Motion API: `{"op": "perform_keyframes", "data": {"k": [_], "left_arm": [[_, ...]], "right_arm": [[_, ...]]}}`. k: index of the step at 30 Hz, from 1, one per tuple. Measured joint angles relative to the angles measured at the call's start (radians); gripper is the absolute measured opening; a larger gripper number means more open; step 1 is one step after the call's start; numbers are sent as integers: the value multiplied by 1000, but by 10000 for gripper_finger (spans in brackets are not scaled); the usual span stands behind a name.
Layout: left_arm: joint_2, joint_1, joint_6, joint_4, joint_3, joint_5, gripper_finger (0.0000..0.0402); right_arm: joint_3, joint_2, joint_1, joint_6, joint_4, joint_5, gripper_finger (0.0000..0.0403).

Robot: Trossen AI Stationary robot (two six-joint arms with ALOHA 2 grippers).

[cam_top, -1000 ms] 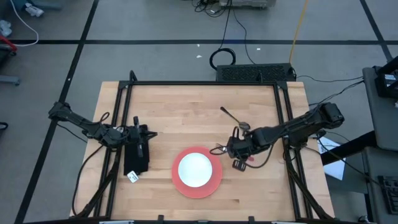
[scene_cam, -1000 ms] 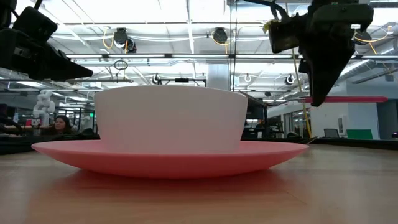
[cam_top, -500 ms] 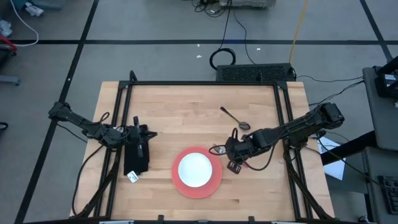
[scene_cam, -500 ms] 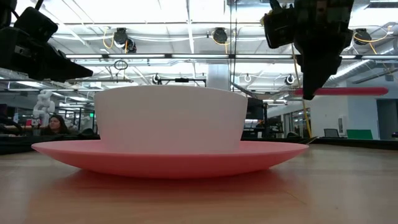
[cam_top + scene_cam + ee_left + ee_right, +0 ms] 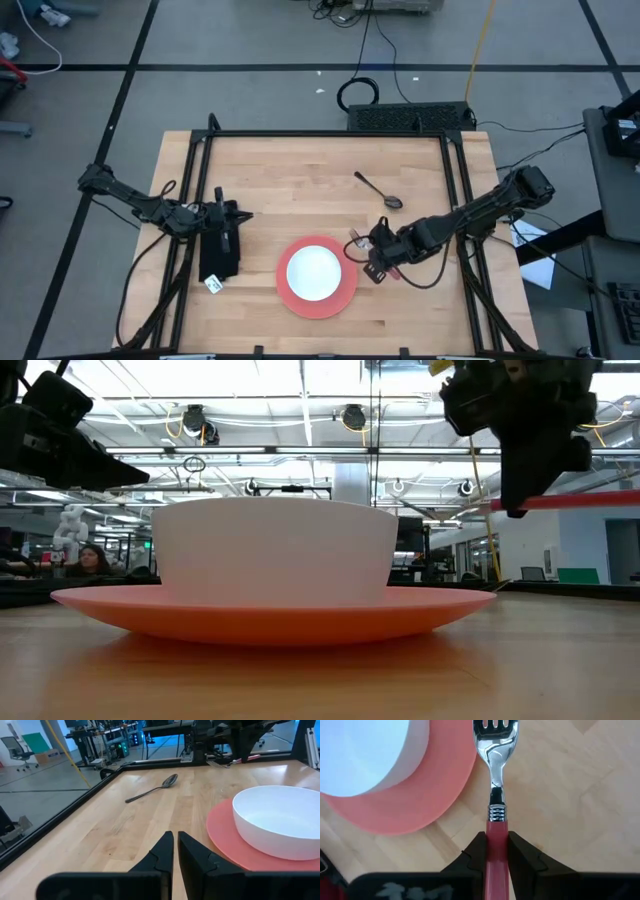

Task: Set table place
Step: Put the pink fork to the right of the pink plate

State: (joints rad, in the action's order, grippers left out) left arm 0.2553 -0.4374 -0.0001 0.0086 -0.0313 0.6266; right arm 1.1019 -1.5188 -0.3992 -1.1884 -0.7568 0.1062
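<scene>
**Student:** High view first: where does everything lie?

**Instructor:** The large rectangular light-wood butcher-block table (image 5: 300, 180), crossed by black metal frame rails, fills the middle of the picture over a grey tiled floor. Near its front edge rests a round salmon-pink plate (image 5: 342, 294) carrying a white round bowl (image 5: 313, 271). A dark metal spoon (image 5: 377, 189) lies bare on the wood, well apart from the plate, toward the far right. The left gripper (image 5: 238, 216) sits at the table's left side, beside the plate but not touching it.

**Student:** And the right gripper (image 5: 372, 262)?

**Instructor:** It hangs just beside the plate's right rim. The right wrist view shows its two dark fingers (image 5: 476, 851) clamped on the red handle of a fork with a shiny metal head (image 5: 494, 750); the tines point past the plate's edge, above the wood. The low view sets this gripper (image 5: 517, 510) above the table, with the red handle sticking out level beside it.

**Student:** Is the left tool holding anything?

**Instructor:** No. The left wrist view shows its fingers (image 5: 162, 852) brought together, only a thin slit between them, with nothing in it, aimed across the table, past the plate and bowl.

**Student:** Any brand or writing?

**Instructor:** A small white tag (image 5: 213, 285) lies by the left arm's black body; its print is too small to read.
</scene>
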Motion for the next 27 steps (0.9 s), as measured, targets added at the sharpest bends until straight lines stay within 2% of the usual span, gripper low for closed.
{"op": "perform_keyframes", "data": {"k": [11,27], "left_arm": [[0,0,47,0,0,0,31],[0,0,78,0,0,2,31]], "right_arm": [[0,-12,-36,-163,32,58,41],[0,-132,-46,-226,109,55,41]]}}
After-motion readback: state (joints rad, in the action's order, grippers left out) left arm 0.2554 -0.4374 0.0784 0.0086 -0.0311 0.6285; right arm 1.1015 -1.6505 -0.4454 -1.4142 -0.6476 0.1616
